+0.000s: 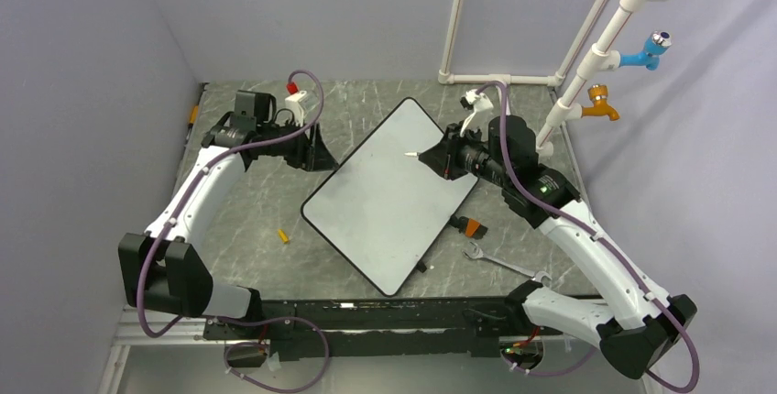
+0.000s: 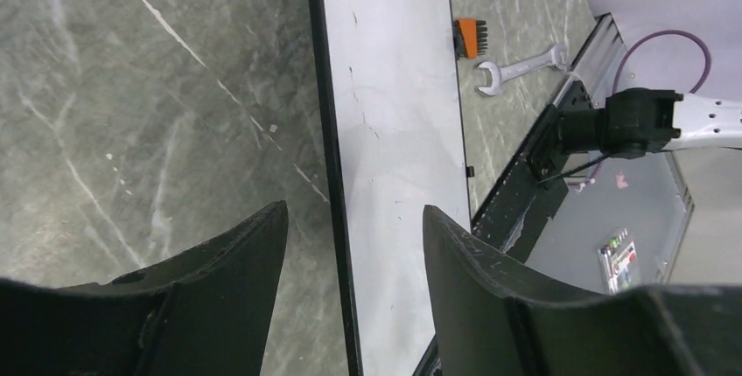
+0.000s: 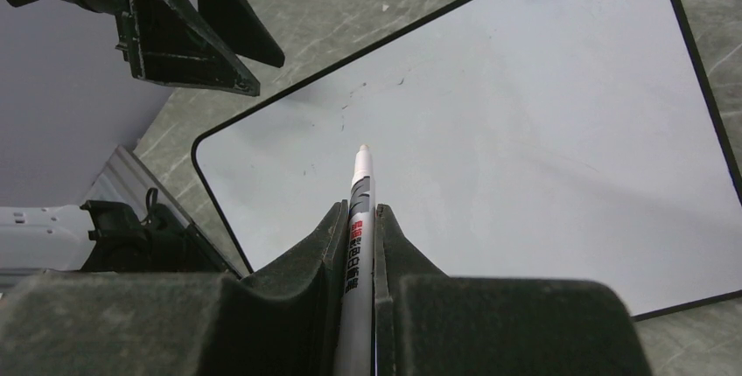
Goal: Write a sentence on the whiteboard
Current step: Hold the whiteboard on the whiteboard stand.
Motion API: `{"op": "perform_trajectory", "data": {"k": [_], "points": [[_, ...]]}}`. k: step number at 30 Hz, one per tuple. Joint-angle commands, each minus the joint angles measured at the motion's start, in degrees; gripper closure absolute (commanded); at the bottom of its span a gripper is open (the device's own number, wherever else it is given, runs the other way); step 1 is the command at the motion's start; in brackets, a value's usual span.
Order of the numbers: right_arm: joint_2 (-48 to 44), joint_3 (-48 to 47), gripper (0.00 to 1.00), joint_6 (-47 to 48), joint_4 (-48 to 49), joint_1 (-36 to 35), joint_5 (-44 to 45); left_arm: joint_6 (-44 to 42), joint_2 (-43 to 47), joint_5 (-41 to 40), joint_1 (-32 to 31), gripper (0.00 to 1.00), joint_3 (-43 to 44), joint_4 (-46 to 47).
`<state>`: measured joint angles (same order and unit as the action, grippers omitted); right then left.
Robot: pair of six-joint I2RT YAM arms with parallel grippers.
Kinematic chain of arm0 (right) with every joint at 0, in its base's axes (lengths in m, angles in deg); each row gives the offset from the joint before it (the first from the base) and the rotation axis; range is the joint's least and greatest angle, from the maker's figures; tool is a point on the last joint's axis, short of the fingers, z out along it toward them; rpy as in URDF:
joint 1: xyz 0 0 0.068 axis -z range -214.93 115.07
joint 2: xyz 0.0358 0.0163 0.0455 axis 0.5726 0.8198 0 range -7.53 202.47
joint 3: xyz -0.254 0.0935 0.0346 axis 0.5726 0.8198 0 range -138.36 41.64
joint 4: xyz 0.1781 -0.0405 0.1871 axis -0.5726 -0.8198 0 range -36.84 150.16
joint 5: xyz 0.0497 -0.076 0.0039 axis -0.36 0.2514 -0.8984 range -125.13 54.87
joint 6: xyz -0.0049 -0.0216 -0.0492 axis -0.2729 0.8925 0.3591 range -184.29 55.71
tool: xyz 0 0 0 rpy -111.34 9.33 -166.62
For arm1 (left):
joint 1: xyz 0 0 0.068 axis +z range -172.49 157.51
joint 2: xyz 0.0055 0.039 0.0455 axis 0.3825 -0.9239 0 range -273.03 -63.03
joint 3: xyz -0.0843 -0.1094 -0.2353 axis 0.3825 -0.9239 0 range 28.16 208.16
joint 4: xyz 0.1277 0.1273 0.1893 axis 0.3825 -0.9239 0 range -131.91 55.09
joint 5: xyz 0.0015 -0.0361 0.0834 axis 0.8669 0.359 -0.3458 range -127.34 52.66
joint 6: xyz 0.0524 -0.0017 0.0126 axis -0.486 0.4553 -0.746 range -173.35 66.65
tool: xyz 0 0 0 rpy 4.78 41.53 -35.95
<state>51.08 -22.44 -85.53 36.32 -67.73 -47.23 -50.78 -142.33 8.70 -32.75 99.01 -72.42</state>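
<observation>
Right wrist view has the right gripper [image 3: 359,214] clenched on a white marker [image 3: 360,170], its tip aimed at the whiteboard [image 3: 542,114]; whether the tip touches cannot be told. In the left wrist view the left gripper [image 2: 350,236] stands released, with the board's black rim showing between its two fingers and the grey counter [image 2: 131,114] at the left of the frame. From the top view the whiteboard lies flat and slanted at the centre of the frame, the left gripper at its upper left edge and the right gripper over its upper right part. A wrench [image 1: 502,262] and an orange-tipped tool [image 1: 469,225] lie just off its lower right edge, and a small orange piece [image 1: 283,235] lies to its left.
</observation>
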Motion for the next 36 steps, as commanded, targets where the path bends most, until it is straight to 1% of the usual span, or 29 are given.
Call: {"op": "perform_trajectory", "data": {"k": [1, 2, 3, 4, 8, 14, 25, 31, 36], "points": [[0.7, -0.4, 1.00, -0.4, 3.5, 0.1, -1.1, 0.8, 0.3, 4.7, 0.1, 0.40, -1.2, 2.8], [0.9, -0.5, 1.00, -0.4, 3.8, 0.1, -1.4, 1.0, 0.0, 5.0, 0.1, 0.44, -1.2, 2.9], [1.1, -0.5, 1.00, -0.3, 3.9, 0.2, -1.6, 1.3, -0.6, 5.3, 0.1, 0.52, -1.0, 2.6], [1.2, -0.7, 1.00, -0.3, 4.1, 0.1, -1.8, 1.5, -1.3, 5.6, 0.1, 0.56, -0.8, 2.0], [1.5, -0.9, 1.00, -0.1, 4.6, 0.1, -2.5, 2.1, -3.3, 7.4, 0.1, 0.52, -0.7, 0.9], [1.8, -0.7, 1.00, -0.1, 5.0, 0.1, -2.9, 3.4, -3.8, 6.6, -0.2, 0.44, -2.3, 1.1], [1.3, -0.7, 1.00, 0.2, 4.7, 0.1, -2.7, 2.6, -6.1, 6.0, -1.9, 0.63, -2.0, -1.2], [1.1, -0.5, 1.00, 0.1, 4.7, 0.1, -2.6, 2.4, -6.6, 6.0, -2.1, 0.67, -2.0, -1.6], [1.1, -0.2, 1.00, 0.1, 5.0, 0.1, -2.9, 2.0, -6.7, 6.6, -2.3, 0.77, -1.8, -1.6]]}}
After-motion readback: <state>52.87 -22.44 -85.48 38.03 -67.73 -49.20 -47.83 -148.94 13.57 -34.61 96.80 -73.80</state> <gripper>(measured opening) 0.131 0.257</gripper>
